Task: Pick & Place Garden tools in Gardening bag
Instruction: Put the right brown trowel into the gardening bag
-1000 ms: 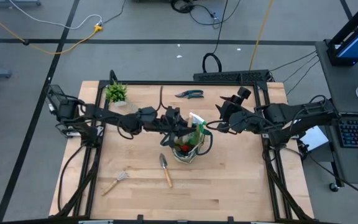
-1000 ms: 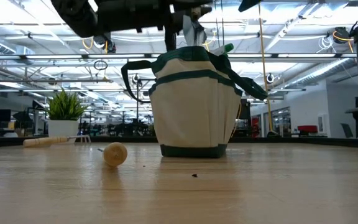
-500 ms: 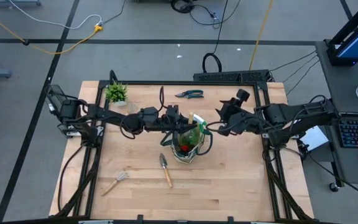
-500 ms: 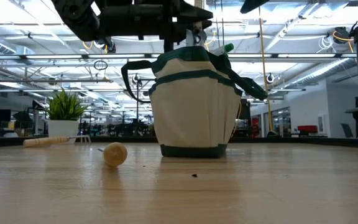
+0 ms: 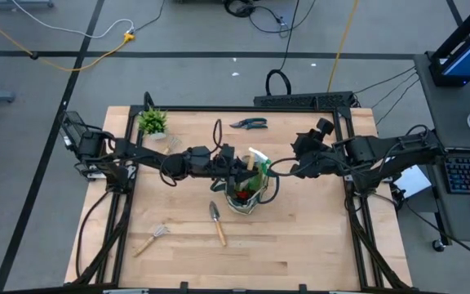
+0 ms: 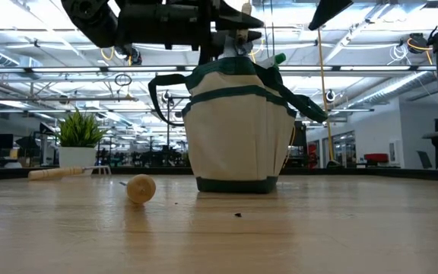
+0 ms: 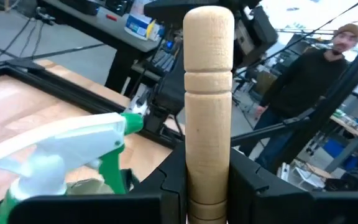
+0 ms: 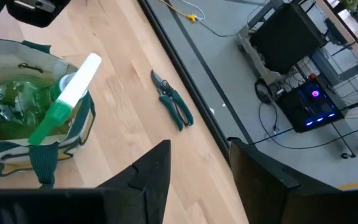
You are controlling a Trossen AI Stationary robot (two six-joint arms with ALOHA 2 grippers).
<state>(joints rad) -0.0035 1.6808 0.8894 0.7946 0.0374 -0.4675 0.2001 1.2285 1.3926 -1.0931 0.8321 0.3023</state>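
Task partly done. The bag [image 5: 250,194] stands mid-table and already holds a spray bottle [image 8: 67,98], its white head and green neck poking above the rim, plus a small red item [image 5: 241,195] seen from above; other contents cannot be told.

The left gripper [image 5: 233,166] hovers over the bag's mouth, fingers pinched on a wooden handle [image 7: 207,99] held upright; the tool's head is hidden, so its type is unclear. Judged step: lowering this tool into the bag.

The right gripper [image 8: 194,168] hangs beside the bag, fingers spread and empty.

Left on the table: 1 trowel [image 5: 217,220], 2 rakes [image 5: 152,239], 1 pair of shears [image 5: 249,124]. So at least 4 tools remain, plus the one in hand.
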